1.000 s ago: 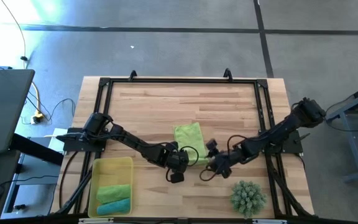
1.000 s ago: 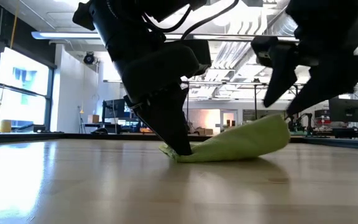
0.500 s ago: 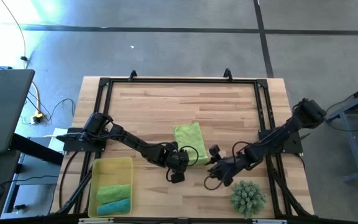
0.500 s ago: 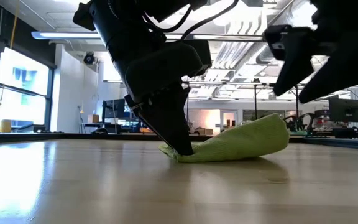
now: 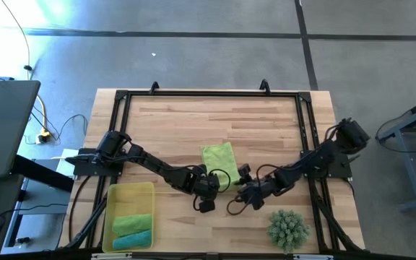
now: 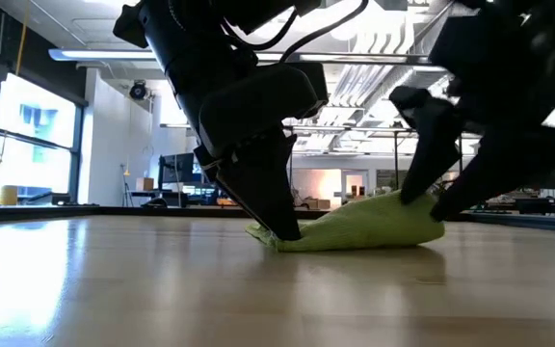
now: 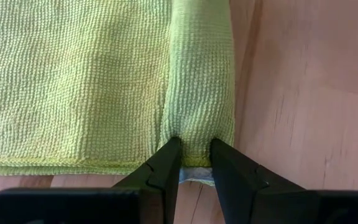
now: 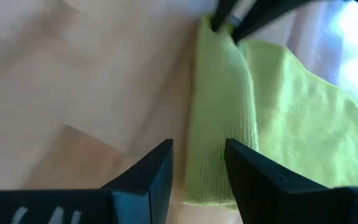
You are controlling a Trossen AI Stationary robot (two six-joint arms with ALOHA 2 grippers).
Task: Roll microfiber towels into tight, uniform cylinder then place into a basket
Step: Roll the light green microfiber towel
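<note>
With left gripper (image 7: 194,163) clamped on the lime towel's (image 5: 219,160) rolled edge (image 7: 201,81) and right gripper (image 8: 199,163) parted astride its far end, best to close there and turn both ends evenly.

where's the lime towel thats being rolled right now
In the high view the lime towel lies at the table's middle near the front, its rolled edge between the left gripper and the right gripper.

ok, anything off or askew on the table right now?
Nothing stands out. Lime towel lies mid-table, its near edge rolled; left claw pinches one roll end, right claw is open at the other. Two rolled towels sit in the yellow basket.
</note>
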